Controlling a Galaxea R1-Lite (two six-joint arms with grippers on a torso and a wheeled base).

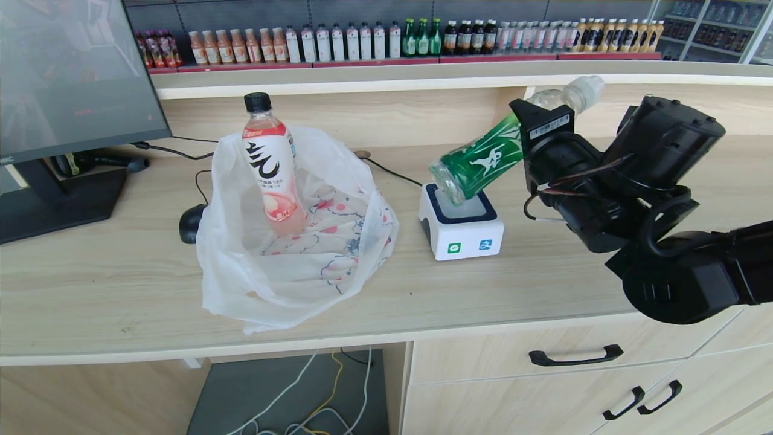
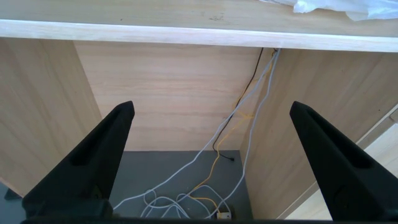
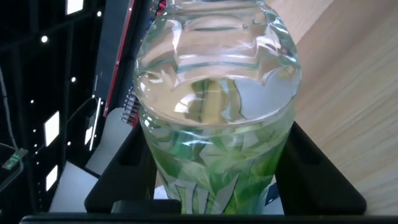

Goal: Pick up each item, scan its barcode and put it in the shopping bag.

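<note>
The right gripper [image 1: 534, 136] is gripping the tilted green bottle [image 1: 483, 160], base over the white scanner [image 1: 462, 232] right of the shopping bag [image 1: 338, 241]; the left gripper [image 2: 211, 155] is gaping wide.

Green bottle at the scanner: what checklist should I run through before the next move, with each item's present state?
1. Right gripper shut on the green bottle: ok.
2. Bottle's base tilted down over the scanner: ok.
3. Barcode facing the scanner: cannot tell.
4. Shopping bag mouth open beside the scanner: ok.
5. Room in the bag next to the pink bottle: ok.
6. Left gripper open, below the counter edge, off the path: ok.
</note>
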